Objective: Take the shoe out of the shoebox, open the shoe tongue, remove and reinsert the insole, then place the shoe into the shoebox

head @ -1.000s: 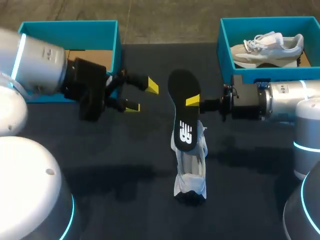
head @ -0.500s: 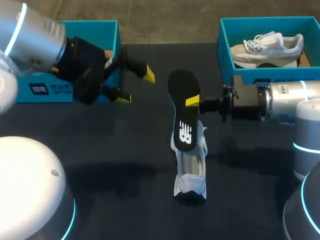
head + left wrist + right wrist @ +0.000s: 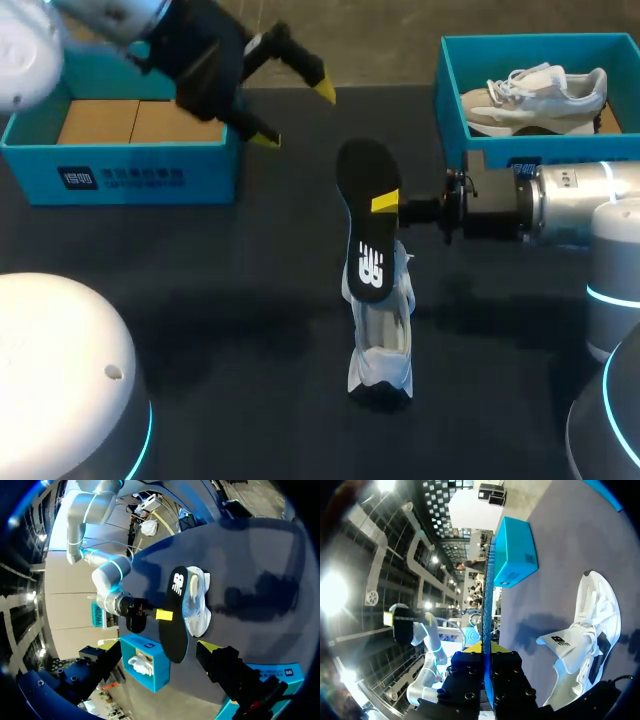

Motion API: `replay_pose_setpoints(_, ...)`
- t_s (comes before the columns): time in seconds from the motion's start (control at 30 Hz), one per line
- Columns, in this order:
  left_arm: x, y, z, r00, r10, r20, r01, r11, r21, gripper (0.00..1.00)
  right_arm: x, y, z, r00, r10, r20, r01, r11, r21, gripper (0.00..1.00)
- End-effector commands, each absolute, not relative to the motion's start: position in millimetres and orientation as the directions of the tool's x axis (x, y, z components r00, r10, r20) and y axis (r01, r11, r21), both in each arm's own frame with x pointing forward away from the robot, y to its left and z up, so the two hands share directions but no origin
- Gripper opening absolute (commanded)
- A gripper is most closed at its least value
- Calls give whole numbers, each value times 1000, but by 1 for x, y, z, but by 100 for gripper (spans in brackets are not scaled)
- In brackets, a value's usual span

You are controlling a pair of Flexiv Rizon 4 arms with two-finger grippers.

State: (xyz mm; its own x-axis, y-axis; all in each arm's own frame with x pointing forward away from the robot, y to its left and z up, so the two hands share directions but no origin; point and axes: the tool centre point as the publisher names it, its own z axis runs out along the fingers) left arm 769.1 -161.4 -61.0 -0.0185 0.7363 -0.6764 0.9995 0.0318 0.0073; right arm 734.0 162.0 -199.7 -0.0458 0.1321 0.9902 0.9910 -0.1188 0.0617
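One insole (image 3: 362, 235) stands clamped in the right pincer (image 3: 385, 203) above the shoe (image 3: 382, 345); left pincer (image 3: 294, 115) gapes wide, well apart.

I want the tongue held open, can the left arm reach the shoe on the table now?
Probably yes: the shoe lies in the open, nothing between it and the left fingers; only the insole in the right fingers stands over one end.

Right gripper (image 3: 164, 614) clamps black insole (image 3: 175, 636) alongside white shoe (image 3: 196, 607); teal shoebox (image 3: 156, 674) nearby contains second shoe (image 3: 137, 664)
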Motion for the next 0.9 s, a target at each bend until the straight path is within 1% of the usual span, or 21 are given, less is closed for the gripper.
replay_pose_setpoints(0.03, 799, -180, -58, -19, 925, -379, 998, -8, -68, 100, 734, 163, -199, -44, 137, 990, 991, -117, 60, 0)
replay_pose_setpoints(0.2, 808, -189, -60, -52, 952, -300, 994, 21, -105, 100, 734, 163, -199, -44, 137, 990, 991, -117, 60, 0)
replay_pose_setpoints(0.57, 819, -211, -59, 25, 996, -83, 986, -38, -162, 100, 734, 163, -199, -44, 137, 990, 991, -117, 60, 0)
replay_pose_setpoints(0.73, 818, -219, -63, 47, 999, 0, 984, -46, -169, 100, 734, 163, -199, -44, 137, 990, 991, -117, 60, 0)
replay_pose_setpoints(0.9, 817, -224, -64, 51, 997, 61, 988, -42, -146, 100, 734, 163, -199, -44, 137, 990, 991, -117, 60, 0)
